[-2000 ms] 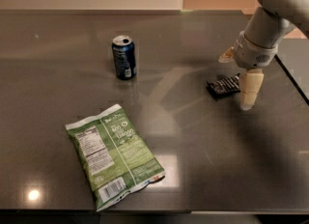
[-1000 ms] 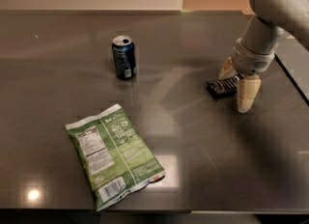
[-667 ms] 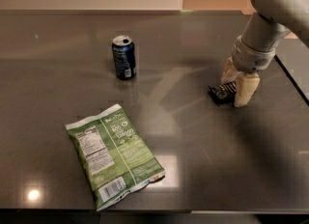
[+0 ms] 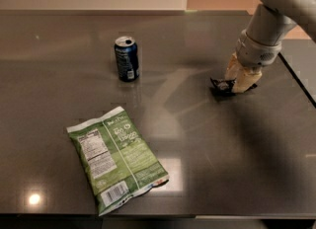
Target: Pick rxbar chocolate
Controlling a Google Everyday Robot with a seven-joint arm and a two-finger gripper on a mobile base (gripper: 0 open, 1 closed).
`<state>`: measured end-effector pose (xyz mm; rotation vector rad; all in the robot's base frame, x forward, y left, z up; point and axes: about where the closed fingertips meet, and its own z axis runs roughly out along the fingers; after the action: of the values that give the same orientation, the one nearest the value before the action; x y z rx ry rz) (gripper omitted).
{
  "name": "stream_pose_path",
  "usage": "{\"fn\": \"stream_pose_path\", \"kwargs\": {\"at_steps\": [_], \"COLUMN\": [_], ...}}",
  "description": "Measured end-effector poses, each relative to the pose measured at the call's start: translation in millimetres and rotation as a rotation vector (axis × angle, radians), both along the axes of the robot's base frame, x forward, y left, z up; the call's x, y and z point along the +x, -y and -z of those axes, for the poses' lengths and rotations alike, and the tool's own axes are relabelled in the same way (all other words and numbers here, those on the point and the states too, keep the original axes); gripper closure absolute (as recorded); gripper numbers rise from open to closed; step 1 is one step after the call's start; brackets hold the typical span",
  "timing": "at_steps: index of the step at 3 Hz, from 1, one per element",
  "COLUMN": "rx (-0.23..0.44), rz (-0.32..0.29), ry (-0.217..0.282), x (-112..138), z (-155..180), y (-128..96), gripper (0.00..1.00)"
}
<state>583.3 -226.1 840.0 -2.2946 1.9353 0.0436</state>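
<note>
The rxbar chocolate (image 4: 218,86) is a small black-wrapped bar on the right part of the dark table (image 4: 197,139). My gripper (image 4: 236,85) reaches down from the upper right, and its cream fingers (image 4: 246,80) are closed on the bar's middle. The bar's left end sticks out from between them and looks slightly crumpled and tilted. It is still at table height. The gripper hides only the middle of the bar.
A blue soda can (image 4: 127,58) stands upright at the centre left of the table. A large green snack bag (image 4: 117,158) lies flat at the front left. The table's right edge (image 4: 298,82) runs close beside the gripper.
The fingers stood apart on either side of the bar and have now come together on it. The bar has shifted slightly and tilted. The can and the bag have not moved.
</note>
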Motion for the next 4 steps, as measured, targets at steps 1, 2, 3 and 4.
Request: {"fn": "stream_pose_path", "kwargs": {"at_steps": [1, 2, 3, 4], "rx": [0.007, 0.037, 0.080, 0.143], "rz": [-0.005, 0.001, -0.004, -0.018], "ry": [0.012, 0.019, 0.047, 0.108], "x": [-2.3, -6.9, -13.7, -13.1], "z": [-22.6, -52.6, -87.0, -119.3], "y": [-12.4, -25.7, -41.4, -60.5], "gripper": [1.00, 1.00, 1.00, 1.00]}}
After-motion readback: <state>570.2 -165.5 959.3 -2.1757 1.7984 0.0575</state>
